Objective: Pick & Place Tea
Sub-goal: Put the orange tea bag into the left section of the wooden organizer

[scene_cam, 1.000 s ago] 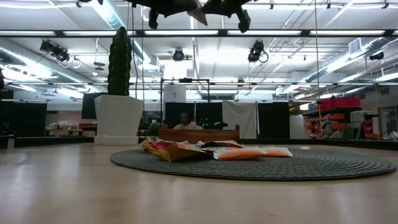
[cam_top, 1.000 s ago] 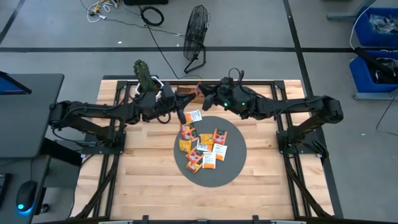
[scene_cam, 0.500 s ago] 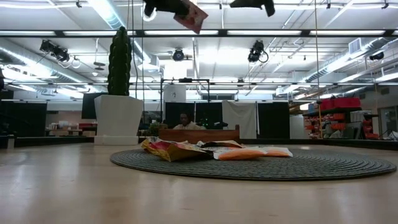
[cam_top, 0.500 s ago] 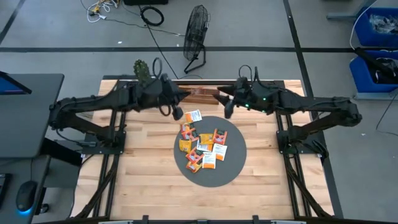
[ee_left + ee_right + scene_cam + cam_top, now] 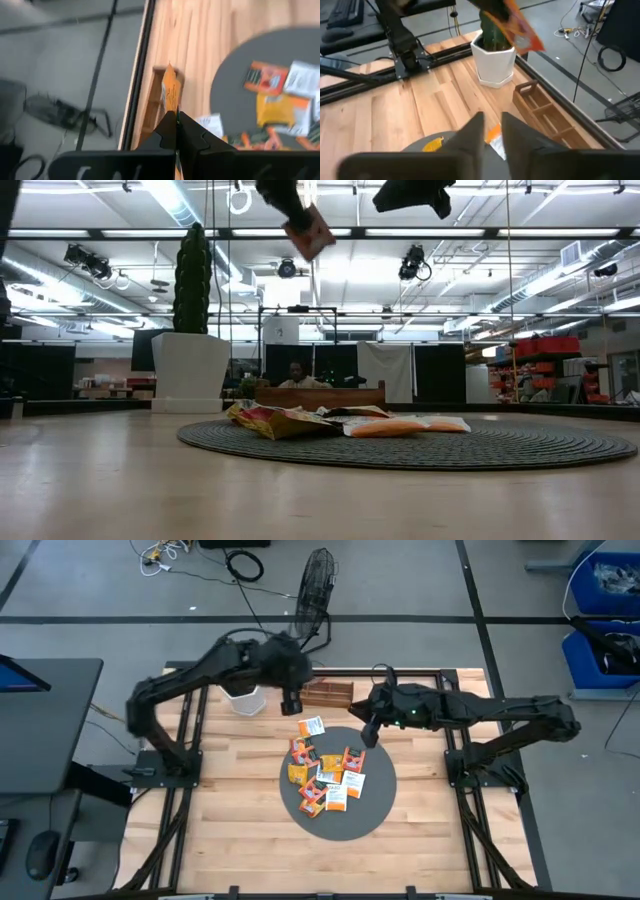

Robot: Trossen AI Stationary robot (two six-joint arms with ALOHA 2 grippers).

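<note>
The left gripper (image 5: 176, 131) is pinched tight on 1 orange tea sachet (image 5: 170, 92), high over the wooden tray (image 5: 326, 693) at the table's far edge. The right gripper (image 5: 366, 729) hovers over the grey disc (image 5: 372, 812), fingers slightly parted and empty. The other sachets (image 5: 325, 778) lie piled there. The risk: a thin edge-on grip (only a corner held) could let it flutter wide of a compartment.

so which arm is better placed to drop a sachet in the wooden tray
Left. Its end effector is already shut on a tea sachet near the wooden tray; the right end effector holds nothing.
</note>
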